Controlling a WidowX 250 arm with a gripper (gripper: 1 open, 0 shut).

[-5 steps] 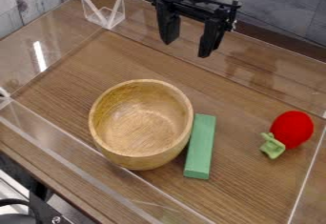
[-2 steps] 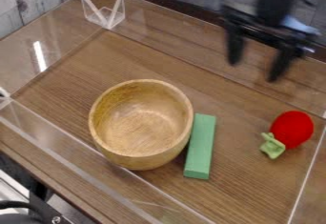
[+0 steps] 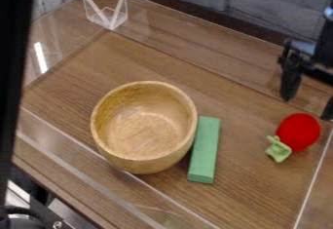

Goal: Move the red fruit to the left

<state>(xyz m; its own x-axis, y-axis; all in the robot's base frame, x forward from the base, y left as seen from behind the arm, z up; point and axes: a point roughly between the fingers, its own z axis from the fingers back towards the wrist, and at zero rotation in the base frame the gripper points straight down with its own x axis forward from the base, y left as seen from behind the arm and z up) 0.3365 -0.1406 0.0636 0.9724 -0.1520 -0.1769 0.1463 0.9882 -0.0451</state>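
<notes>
The black gripper [image 3: 307,98], its jaws spread wide with nothing between them, hangs just beside the rounded, smooth red fruit [image 3: 299,132] with its light green stem at the right of the wood-grained table [image 3: 130,194], beyond a flat, oblong green block [image 3: 204,150] and a round wooden bowl [image 3: 143,126].

The red fruit [image 3: 299,131] lies at the right side of the wooden table [image 3: 78,87], its green stem pointing to the lower left. Above it hangs the open black gripper [image 3: 310,90], apart from the bowl [image 3: 143,126]. Just beside this bowl, on its right, lies a flat green block [image 3: 204,150].
</notes>
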